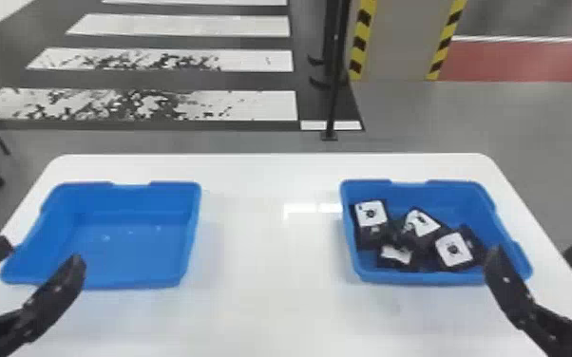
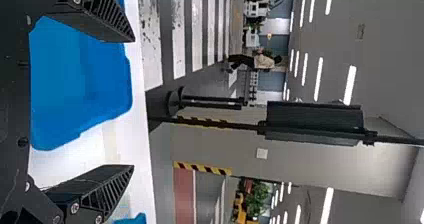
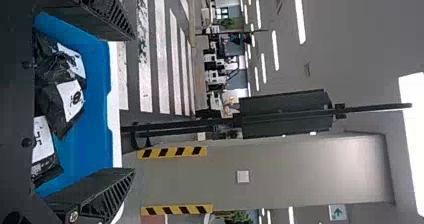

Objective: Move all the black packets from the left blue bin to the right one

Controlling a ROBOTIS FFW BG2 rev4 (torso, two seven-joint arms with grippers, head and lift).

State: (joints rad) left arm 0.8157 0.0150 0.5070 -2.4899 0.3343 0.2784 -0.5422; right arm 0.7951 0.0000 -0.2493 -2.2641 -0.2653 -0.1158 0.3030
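Note:
In the head view my left gripper point(image 1: 45, 249) stands open at the near left corner of the left blue bin point(image 1: 123, 256), whose inside shows bare blue plastic. My right gripper point(image 1: 534, 254) is open by the near right corner of the right blue bin point(image 1: 423, 277). Several black packets with white labels point(image 1: 453, 249) lie heaped in that right bin. The left wrist view has the left gripper point(image 2: 132, 104) with fingers wide apart. Spread fingers of the right gripper point(image 3: 134, 104) show in the right wrist view, with black packets point(image 3: 70, 96) beyond them.
Both bins stand on a white table point(image 1: 271, 266), with a wide stretch of tabletop between them. Behind the table's far edge a black post point(image 1: 335, 95) rises from the floor, near a pillar point(image 1: 399, 42) with yellow and black striped edges.

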